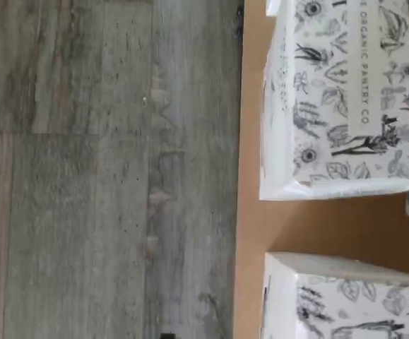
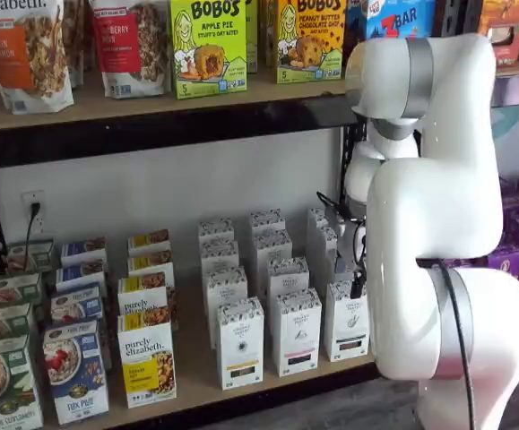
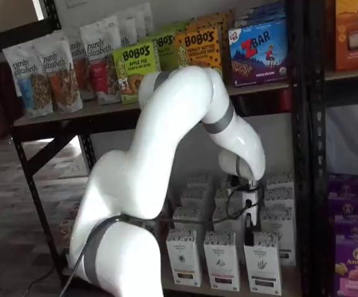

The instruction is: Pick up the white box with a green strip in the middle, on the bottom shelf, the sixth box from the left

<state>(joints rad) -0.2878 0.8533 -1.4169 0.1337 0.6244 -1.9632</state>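
Note:
The white box [image 2: 346,320] stands at the front right of the rows of alike white cartons on the bottom shelf [image 2: 192,381]; it also shows in a shelf view [image 3: 263,265]. My gripper [image 2: 356,287] hangs just above and slightly behind its top, and in a shelf view [image 3: 248,237] only a black finger shows side-on, so I cannot tell its state. It holds nothing that I can see. The wrist view shows two speckled carton tops [image 1: 345,99] [image 1: 345,304] at the shelf's front edge [image 1: 250,212].
More white cartons [image 2: 295,330] stand left of and behind the box. White-and-yellow "purely elizabeth" boxes [image 2: 147,363] stand further left, purple boxes [image 3: 352,247] to the right beyond a black upright [image 3: 302,154]. The upper board with Bobo's boxes [image 2: 207,45] is overhead. Grey plank floor [image 1: 84,176] lies below.

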